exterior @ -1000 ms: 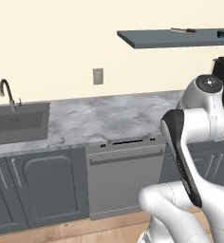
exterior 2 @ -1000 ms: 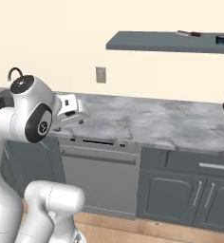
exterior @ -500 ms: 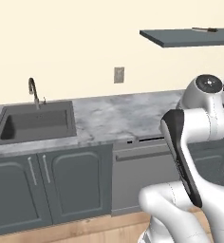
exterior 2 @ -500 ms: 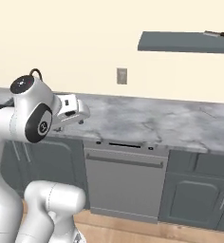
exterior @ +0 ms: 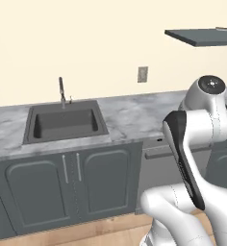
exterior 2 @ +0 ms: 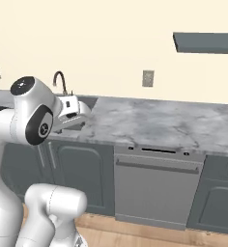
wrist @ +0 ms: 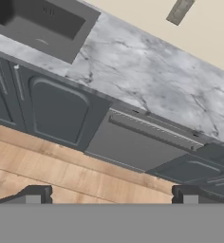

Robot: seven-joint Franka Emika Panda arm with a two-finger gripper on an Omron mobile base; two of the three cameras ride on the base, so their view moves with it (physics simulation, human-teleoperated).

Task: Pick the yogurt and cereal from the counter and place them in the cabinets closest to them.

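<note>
From behind the arm's left we look forward and down, the sink (exterior: 63, 124) left of centre in the counter (exterior: 130, 117); from behind its right we face the same stretch, the sink (exterior 2: 79, 126) now at far left beyond the dishwasher (exterior 2: 157, 189); our hand camera looks down steeply and tilted, the sink (wrist: 35, 24) at upper left; all three share counter, sink and wall outlet (wrist: 179, 11).

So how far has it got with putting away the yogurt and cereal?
Nothing looks done yet. The jaws of the gripper stand open and empty, looking down at the counter beside the sink. No yogurt or cereal is in sight on this stretch, so finding, picking and placing both on the cabinets is all left.
</note>
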